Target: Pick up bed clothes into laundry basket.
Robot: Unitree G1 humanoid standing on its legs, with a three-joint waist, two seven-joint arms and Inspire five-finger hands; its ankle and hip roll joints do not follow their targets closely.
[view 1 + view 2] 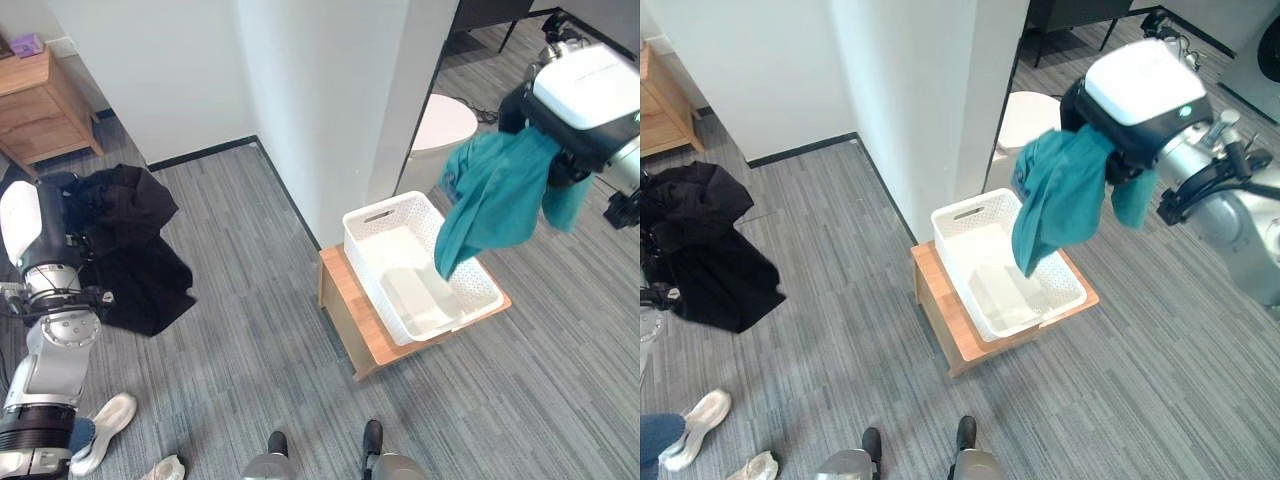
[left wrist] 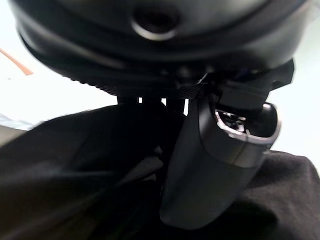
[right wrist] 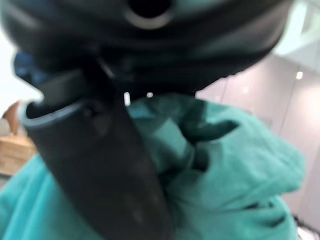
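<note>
At right of the frame, the right hand point(image 3: 100, 165) is gripping a soft teal cloth point(image 1: 495, 200) hanging over the white plastic laundry basket point(image 1: 372, 222). At left, the left hand point(image 2: 215, 165) is clutching a black garment point(image 1: 135, 255); its fingers are mostly hidden.

Head stereo pair looks steeply down, sharing the white basket point(image 1: 420, 265) on the low wooden stand. Wrist cams: point-blank on cloth past each hand.

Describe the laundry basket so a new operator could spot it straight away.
Start at the white wall corner jutting into the grey floor. At its foot stands a low wooden stand, and the laundry basket sits on top of it. It is the only white perforated plastic tub, with a teal garment dangling over it from the right robot hand.
</note>
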